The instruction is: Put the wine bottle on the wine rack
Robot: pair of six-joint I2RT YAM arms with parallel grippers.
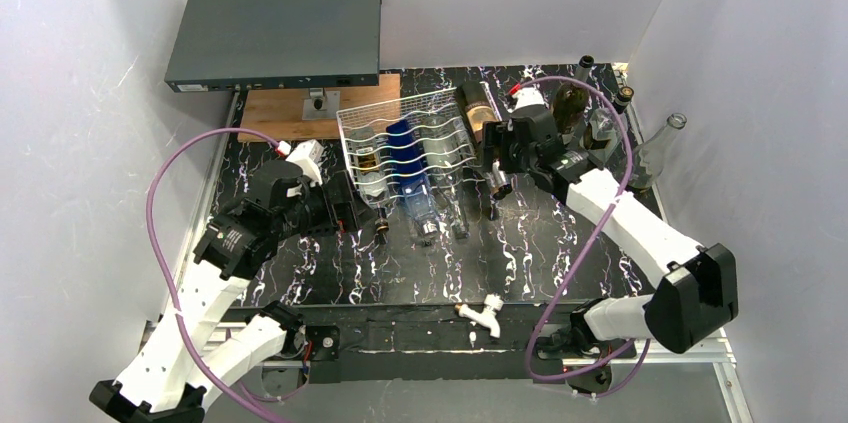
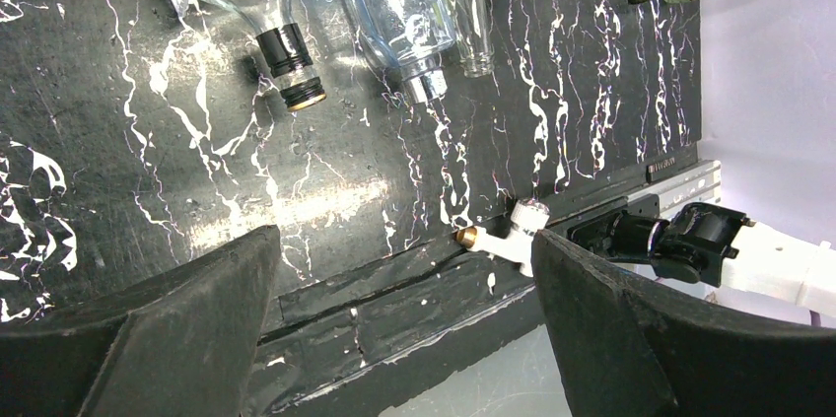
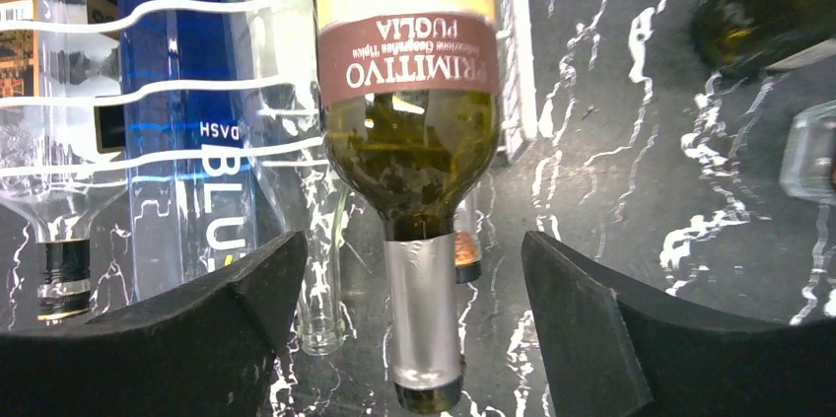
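The wine bottle (image 3: 409, 141) is green glass with a brown "Primitivo Puglia" label and a silver foil neck. It lies along the right edge of the white wire wine rack (image 1: 370, 118), neck toward the near side, and also shows in the top view (image 1: 478, 108). The rack edge (image 3: 515, 62) shows just right of the bottle. My right gripper (image 3: 414, 328) is open, with a finger on each side of the neck and a gap on both sides. My left gripper (image 2: 404, 328) is open and empty, over the table off the rack's front left corner (image 1: 350, 213).
A blue bottle (image 1: 403, 148) and clear bottles lie in the rack, necks sticking out the front. Several bottles (image 1: 600, 113) stand at the back right. A dark grey flat box (image 1: 275, 33) sits over a wooden board at the back left. A small white tap-like part (image 1: 487, 313) lies at the front edge.
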